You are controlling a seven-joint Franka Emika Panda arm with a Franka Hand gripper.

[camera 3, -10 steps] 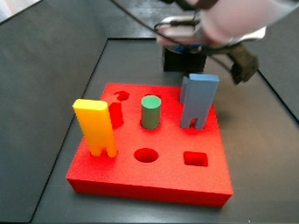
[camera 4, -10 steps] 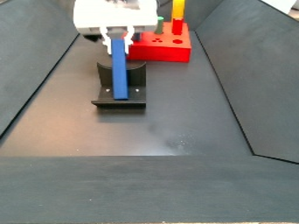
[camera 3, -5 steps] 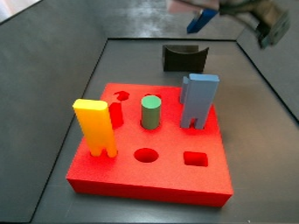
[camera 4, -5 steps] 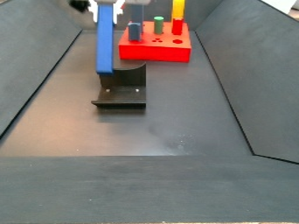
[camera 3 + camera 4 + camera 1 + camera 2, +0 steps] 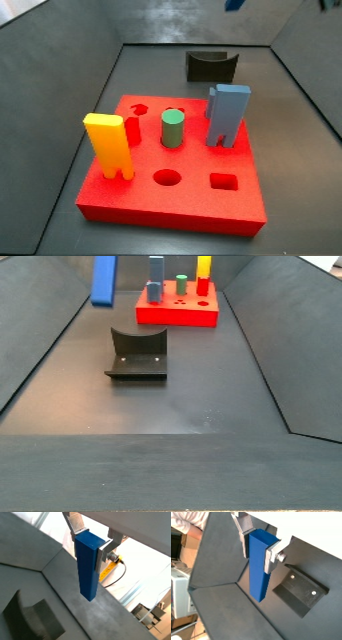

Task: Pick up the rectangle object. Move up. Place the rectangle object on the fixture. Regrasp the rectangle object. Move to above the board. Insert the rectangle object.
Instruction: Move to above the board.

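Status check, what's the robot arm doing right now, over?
Gripper shut on rectangle object, raised above the floor. Fixture empty. Board not yet reached.

Colours in the dark grey bin

The gripper (image 5: 93, 534) has silver fingers (image 5: 75, 522) clamped on a plain dark blue bar (image 5: 87, 564). At mid-frame the red board (image 5: 171, 196) carries a yellow block (image 5: 107, 144), green peg (image 5: 173, 128) and lighter blue block (image 5: 227, 113). At upper centre the fixture (image 5: 209, 66) is near-black.

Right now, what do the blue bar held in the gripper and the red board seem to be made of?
The rectangle object, clamped in the gripper high above the floor, looks like matte plastic: uniform dark blue, sharp edges, no shine. The board also looks like matte plastic, perhaps printed: even red, cleanly cut holes. Neither material is certain.
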